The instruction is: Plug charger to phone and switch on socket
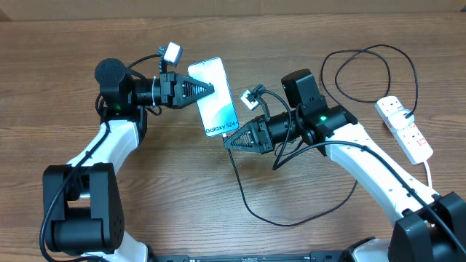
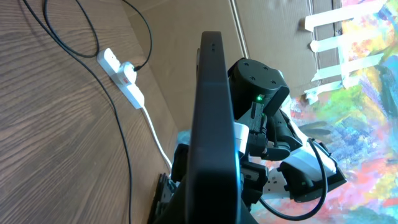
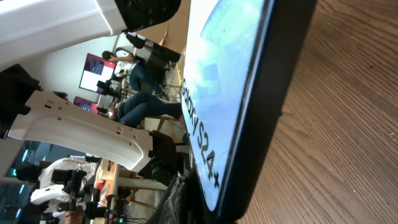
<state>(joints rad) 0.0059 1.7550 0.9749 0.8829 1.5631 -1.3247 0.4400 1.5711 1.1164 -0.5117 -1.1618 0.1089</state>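
The phone [image 1: 215, 98], light blue screen reading "Galaxy S24", is held above the table at a slant. My left gripper [image 1: 209, 89] is shut on its left edge; the left wrist view shows the phone's dark edge [image 2: 211, 118] head on. My right gripper [image 1: 228, 143] sits at the phone's lower end and looks shut on the plug end of the black charger cable [image 1: 245, 198]. The right wrist view shows the phone [image 3: 230, 93] large in the frame, right against the jaws [image 3: 186, 202]; the plug tip is hidden. The white socket strip [image 1: 405, 128] lies at the far right and also shows in the left wrist view [image 2: 124, 76].
The charger cable loops over the table in front of the right arm and again behind it near the strip [image 1: 364, 73]. The strip's thick white cord [image 1: 429, 173] runs off toward the front right. A brown cardboard wall stands along the back.
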